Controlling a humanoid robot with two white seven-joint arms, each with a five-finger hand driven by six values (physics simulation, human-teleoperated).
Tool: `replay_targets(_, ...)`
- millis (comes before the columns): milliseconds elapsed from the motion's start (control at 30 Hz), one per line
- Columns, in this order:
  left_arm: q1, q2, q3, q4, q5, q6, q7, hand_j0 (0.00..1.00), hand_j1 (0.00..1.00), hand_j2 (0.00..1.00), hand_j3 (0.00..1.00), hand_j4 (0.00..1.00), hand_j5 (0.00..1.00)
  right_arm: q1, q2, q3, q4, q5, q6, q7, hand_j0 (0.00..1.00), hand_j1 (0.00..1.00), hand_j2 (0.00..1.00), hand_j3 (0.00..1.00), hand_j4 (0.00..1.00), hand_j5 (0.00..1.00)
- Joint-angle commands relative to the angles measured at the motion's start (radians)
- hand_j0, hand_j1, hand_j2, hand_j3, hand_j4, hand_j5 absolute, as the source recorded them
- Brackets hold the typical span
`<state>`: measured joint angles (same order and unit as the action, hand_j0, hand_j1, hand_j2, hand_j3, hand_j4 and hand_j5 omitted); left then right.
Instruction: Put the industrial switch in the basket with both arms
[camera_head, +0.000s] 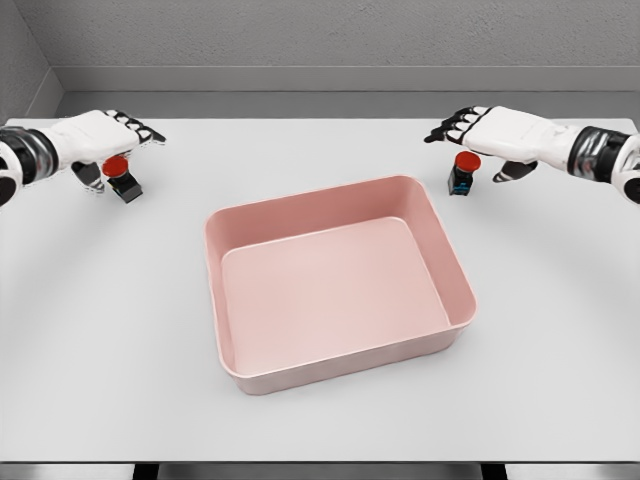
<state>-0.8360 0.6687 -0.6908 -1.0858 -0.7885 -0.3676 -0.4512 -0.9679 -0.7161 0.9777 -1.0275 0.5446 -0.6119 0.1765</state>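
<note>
Two industrial switches stand on the white table, each a small dark box with a red round button on top. The left switch (122, 178) sits at the far left, just below my left hand (112, 135), whose fingers are spread above it without gripping. At the right, the other switch (462, 173) stands close to the basket's far right corner, under my right hand (480, 132), which hovers open over it. The pink rectangular basket (455, 262) lies in the middle of the table, with nothing inside it.
The white table (100, 330) reaches to a grey back wall. Its front edge runs along the bottom of the view, with dark legs showing beneath.
</note>
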Motion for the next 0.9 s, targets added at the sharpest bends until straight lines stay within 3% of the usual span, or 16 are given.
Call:
replay_targets(0,-0.002,-0.032,-0.033,0.058,-0.023,0.001,0.000,1.00,1.00,1.00,1.00,1.00,1.00,0.002,0.010,-0.002,0.006,0.001,0.001,-0.002,1.00,1.00,1.00,1.00,1.00,1.00)
replay_targets(267,-0.002,-0.032,-0.038,0.058,-0.031,-0.001,0.000,1.00,1.00,1.00,1.00,1.00,1.00,0.002,0.038,-0.002,0.035,0.035,0.001,-0.002,1.00,1.00,1.00,1.00,1.00,1.00)
replay_targets(500,-0.002,-0.011,-0.038,0.058,-0.032,-0.001,0.002,1.00,1.00,1.00,1.00,1.00,1.00,0.002,0.076,-0.010,0.107,0.072,0.001,-0.003,1.00,1.00,1.00,1.00,1.00,1.00)
replay_targets(700,-0.002,0.003,-0.038,0.055,-0.031,-0.008,0.003,0.88,0.88,0.88,0.88,0.88,0.88,0.002,0.087,-0.008,0.115,0.132,0.001,-0.051,1.00,1.00,1.00,1.00,1.00,1.00)
replay_targets(867,-0.003,0.005,-0.036,0.047,-0.028,-0.010,0.003,0.86,0.86,0.86,0.86,0.86,0.86,0.003,0.095,-0.008,0.115,0.150,0.001,-0.051,1.00,1.00,1.00,1.00,1.00,1.00)
